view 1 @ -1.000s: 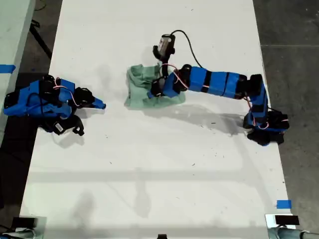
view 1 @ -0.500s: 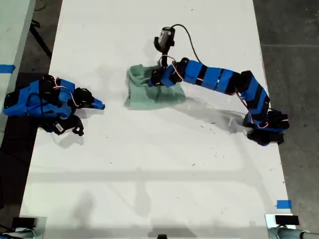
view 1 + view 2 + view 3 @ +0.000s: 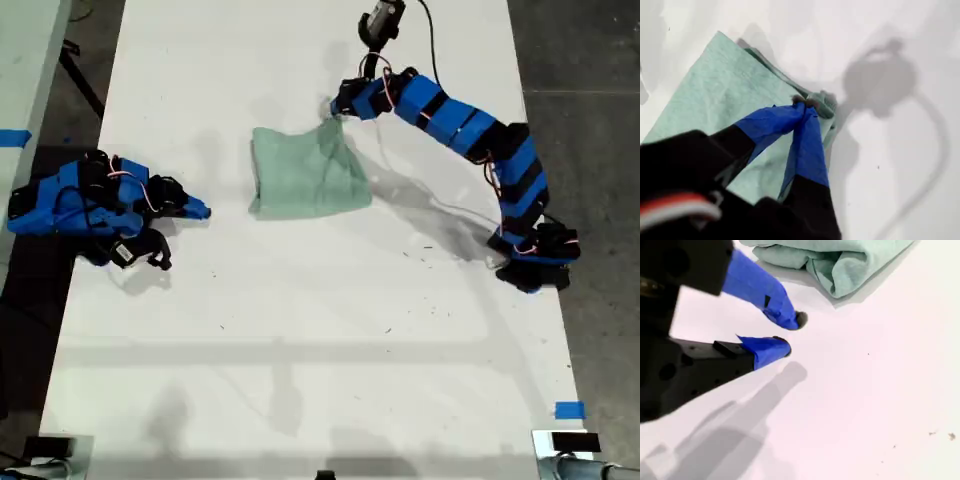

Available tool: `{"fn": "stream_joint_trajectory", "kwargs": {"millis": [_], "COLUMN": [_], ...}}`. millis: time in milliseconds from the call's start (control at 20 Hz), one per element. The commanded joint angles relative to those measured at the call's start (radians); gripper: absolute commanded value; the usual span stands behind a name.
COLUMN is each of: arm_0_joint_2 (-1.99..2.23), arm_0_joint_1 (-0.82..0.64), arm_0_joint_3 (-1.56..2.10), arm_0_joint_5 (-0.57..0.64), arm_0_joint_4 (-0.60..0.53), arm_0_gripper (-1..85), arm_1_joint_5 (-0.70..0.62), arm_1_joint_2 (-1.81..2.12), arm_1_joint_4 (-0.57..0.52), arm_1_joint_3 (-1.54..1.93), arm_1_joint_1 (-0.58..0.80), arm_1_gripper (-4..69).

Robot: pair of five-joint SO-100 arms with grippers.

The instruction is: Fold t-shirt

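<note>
The pale mint-green t-shirt (image 3: pixel 305 175) lies folded near the middle of the white table (image 3: pixel 300 340). One corner of it is lifted off the table, pulled toward the far side. My first gripper (image 3: pixel 337 110) is shut on that corner, and the first wrist view shows its blue fingertips (image 3: pixel 802 107) pinching the t-shirt's (image 3: pixel 725 85) bunched edge. My second gripper (image 3: pixel 203 211) rests low at the exterior view's left, a short way from the cloth. Its fingers (image 3: pixel 780 347) are slightly apart with nothing between them, and the t-shirt (image 3: pixel 840 262) lies beyond them.
Blue tape marks (image 3: pixel 568 410) sit near the table's corner at the exterior view's lower right. Dark floor borders the table on both sides. The first arm's base (image 3: pixel 530 255) stands at the exterior view's right edge of the table.
My first gripper has risen and moved toward the far side of the table, pulling the t-shirt's corner up with it and spreading the top layer flat. The second arm stayed still.
</note>
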Motion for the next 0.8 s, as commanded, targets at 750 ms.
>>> {"fn": "stream_joint_trajectory", "kwargs": {"millis": [750], "arm_0_joint_2": [0.003], "arm_0_joint_1": [0.114], "arm_0_joint_3": [-0.008], "arm_0_joint_5": [-0.031], "arm_0_joint_4": [0.005], "arm_0_gripper": [10.4], "arm_1_joint_5": [0.871], "arm_1_joint_2": [2.428], "arm_1_joint_4": [0.453], "arm_1_joint_3": [2.083], "arm_1_joint_1": [-0.566], "arm_1_gripper": [-1.0]}}
